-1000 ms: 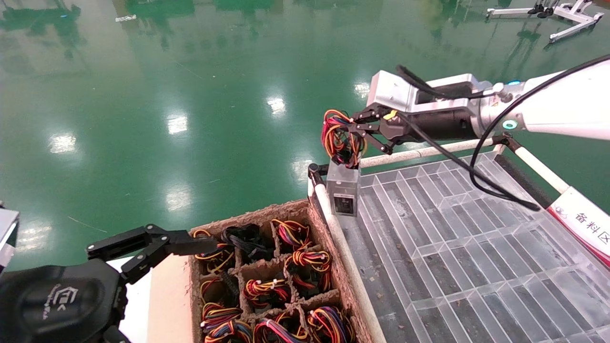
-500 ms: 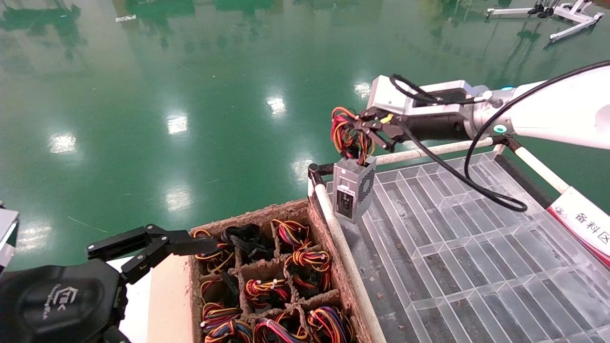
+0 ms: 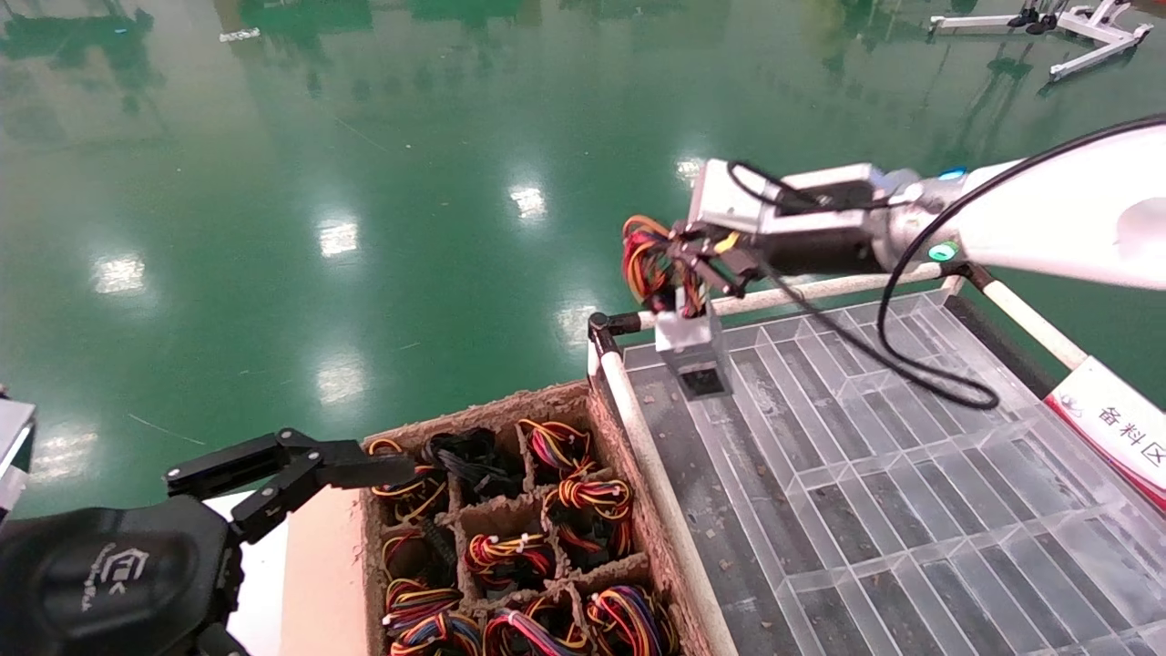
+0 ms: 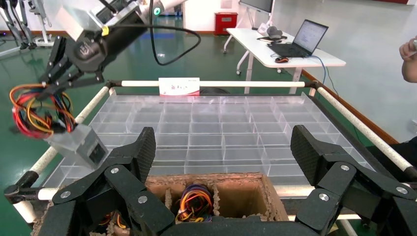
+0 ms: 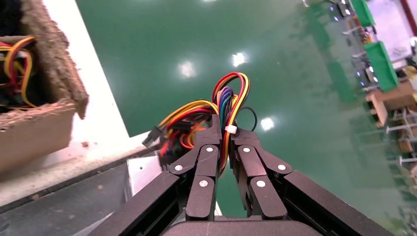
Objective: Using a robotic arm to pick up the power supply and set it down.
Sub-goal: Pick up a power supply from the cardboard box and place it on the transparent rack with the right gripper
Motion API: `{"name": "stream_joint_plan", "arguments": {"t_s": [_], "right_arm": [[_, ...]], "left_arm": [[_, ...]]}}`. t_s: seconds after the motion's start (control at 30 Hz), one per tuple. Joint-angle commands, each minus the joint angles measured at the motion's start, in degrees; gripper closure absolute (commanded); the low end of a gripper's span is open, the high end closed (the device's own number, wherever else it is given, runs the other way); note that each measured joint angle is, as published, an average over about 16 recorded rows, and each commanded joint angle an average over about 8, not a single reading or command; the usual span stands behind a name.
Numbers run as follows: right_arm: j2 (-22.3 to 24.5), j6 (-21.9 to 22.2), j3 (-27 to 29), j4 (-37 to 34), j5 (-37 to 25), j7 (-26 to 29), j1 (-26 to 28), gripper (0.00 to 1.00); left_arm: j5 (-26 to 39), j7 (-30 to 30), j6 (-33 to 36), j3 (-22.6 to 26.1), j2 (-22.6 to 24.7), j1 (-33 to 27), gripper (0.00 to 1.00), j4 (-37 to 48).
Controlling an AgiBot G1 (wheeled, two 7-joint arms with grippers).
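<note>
Now lower and tipped flatter than a moment ago, at frame centre over the rack's (image 3: 911, 474) corner: power supply (image 3: 694, 351), wires clenched in right fingers (image 3: 701, 269); set-down seemingly near; left fingers (image 3: 301, 469) released, idle lower left.

— What colours is the power supply (image 3: 694, 344)?
— Pale grey metal with a dark label; its wire bundle (image 3: 652, 264), in the right claw (image 3: 684, 270), is red, yellow, orange and black, maybe some purple.
— And the robotic arm (image 3: 1048, 219)?
— White shell, grey wrist block, black cable, a green light ring.
— Below the claw?
— A clear plastic grid tray (image 3: 874, 474) framed by white tubes. Beside it a brown pulp tray (image 3: 629, 474). The floor (image 3: 273, 182) is glossy green, and the left claw (image 3: 291, 469) is black.
</note>
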Motion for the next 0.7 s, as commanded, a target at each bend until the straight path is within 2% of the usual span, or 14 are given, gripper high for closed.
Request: {"name": "stream_joint_plan", "arguments": {"t_s": [0.03,0.2,0.37,0.7], "right_arm": [[-0.6,-0.3,-0.2,-0.2,-0.2,-0.5,-0.3,1.00],[-2.2,1.0,-0.2,-0.6,-0.2,-1.4,-1.0,1.00],[-3.5,4.4,0.2,-1.4,0.3,-1.4,-2.0,1.00],[-4.7,18.6,1.9,-1.7,2.7,-1.5,-6.1,1.00]], "left_arm": [[0.0,0.0,0.0,0.0,0.0,0.0,0.00,0.0],[0.0,0.0,0.0,0.0,0.0,0.0,0.00,0.0],[0.0,0.0,0.0,0.0,0.0,0.0,0.00,0.0],[0.0,0.0,0.0,0.0,0.0,0.0,0.00,0.0]]}}
